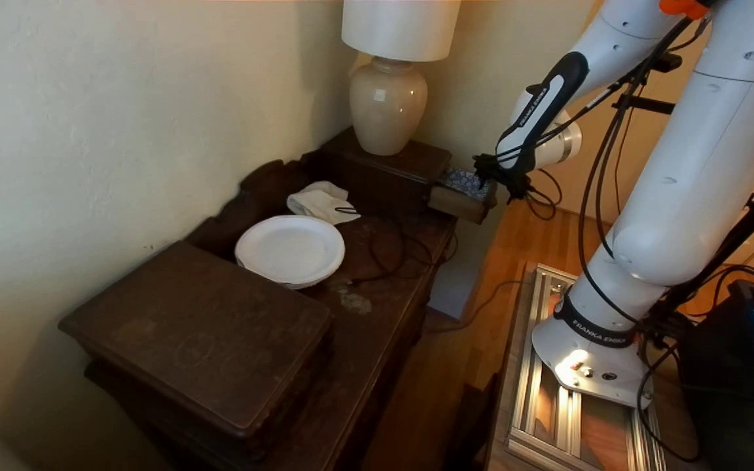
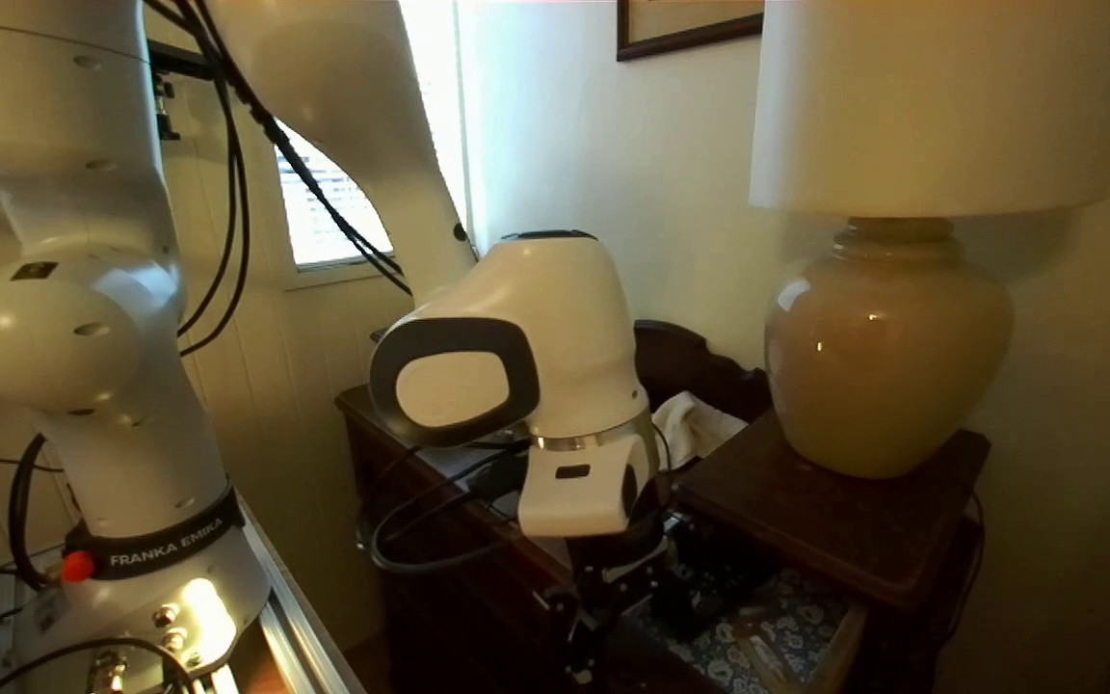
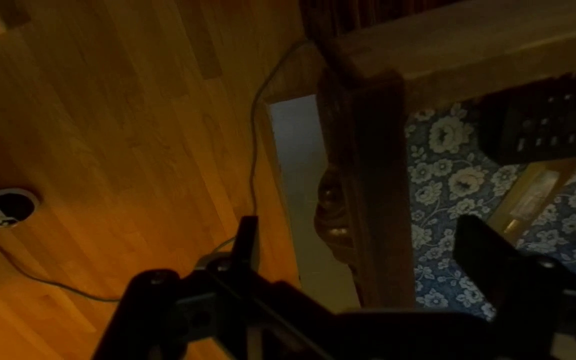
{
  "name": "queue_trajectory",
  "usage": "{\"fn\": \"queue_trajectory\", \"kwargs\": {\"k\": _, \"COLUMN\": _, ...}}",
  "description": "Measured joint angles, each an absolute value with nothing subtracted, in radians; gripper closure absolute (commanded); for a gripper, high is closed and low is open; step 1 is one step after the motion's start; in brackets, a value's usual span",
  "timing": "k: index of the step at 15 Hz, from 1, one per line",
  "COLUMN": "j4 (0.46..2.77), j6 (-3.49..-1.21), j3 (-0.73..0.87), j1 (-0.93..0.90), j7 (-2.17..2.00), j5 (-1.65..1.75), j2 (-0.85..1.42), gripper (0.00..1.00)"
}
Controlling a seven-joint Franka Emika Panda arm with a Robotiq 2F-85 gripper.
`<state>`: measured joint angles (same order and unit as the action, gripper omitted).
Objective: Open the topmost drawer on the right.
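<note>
The topmost drawer is seen standing open in both exterior views, out from the raised box (lamp set on top) at one end of the dresser. In the wrist view the fingers of the gripper are spread wide, w/ the drawer's dark front panel btwn them: one finger is placed on the outer side, nr the carved pull, the other over the flower-patterned lining. A gap is shown on each side of the panel; contact lower down can't be told. Inside, a dark obj. w/ small pale marks and a yellowish item w/ a pale label are held. On the dresser top a white plate and a pale cloth are laid.
</note>
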<state>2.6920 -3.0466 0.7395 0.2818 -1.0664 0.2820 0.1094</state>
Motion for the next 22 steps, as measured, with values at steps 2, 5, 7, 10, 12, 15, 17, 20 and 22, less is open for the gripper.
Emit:
{"fn": "queue_trajectory", "kwargs": {"k": 2, "j4": 2.688, "j6": -3.002, "j3": 0.792, "j1": 0.281, "j7": -1.041, "j5": 0.374, "j2": 0.063, "gripper": 0.0}}
{"fn": "queue_trajectory", "kwargs": {"k": 5, "j4": 2.648, "j6": -2.94, "j3": 0.895, "j1": 0.297, "j7": -1.053, "j5": 0.603, "j2": -0.019, "gripper": 0.0}}
{"fn": "queue_trajectory", "kwargs": {"k": 7, "j4": 2.605, "j6": -2.903, "j3": 0.913, "j1": 0.334, "j7": -1.051, "j5": 0.761, "j2": -0.085, "gripper": 0.0}}
{"fn": "queue_trajectory", "kwargs": {"k": 10, "j4": 2.573, "j6": -2.807, "j3": 0.868, "j1": 0.376, "j7": -1.001, "j5": 0.928, "j2": -0.235, "gripper": 0.0}}
{"fn": "queue_trajectory", "kwargs": {"k": 12, "j4": 2.575, "j6": -2.724, "j3": 0.796, "j1": 0.389, "j7": -0.907, "j5": 0.933, "j2": -0.344, "gripper": 0.0}}
{"fn": "queue_trajectory", "kwargs": {"k": 15, "j4": 2.589, "j6": -2.621, "j3": 0.63, "j1": 0.43, "j7": -0.737, "j5": 0.866, "j2": -0.475, "gripper": 0.0}}
{"fn": "queue_trajectory", "kwargs": {"k": 17, "j4": 2.593, "j6": -2.57, "j3": 0.54, "j1": 0.433, "j7": -0.612, "j5": 0.782, "j2": -0.54, "gripper": 0.0}}
{"fn": "queue_trajectory", "kwargs": {"k": 20, "j4": 2.595, "j6": -2.526, "j3": 0.443, "j1": 0.428, "j7": -0.405, "j5": 0.632, "j2": -0.606, "gripper": 0.0}}
{"fn": "queue_trajectory", "kwargs": {"k": 22, "j4": 2.602, "j6": -2.522, "j3": 0.411, "j1": 0.419, "j7": -0.27, "j5": 0.542, "j2": -0.631, "gripper": 0.0}}
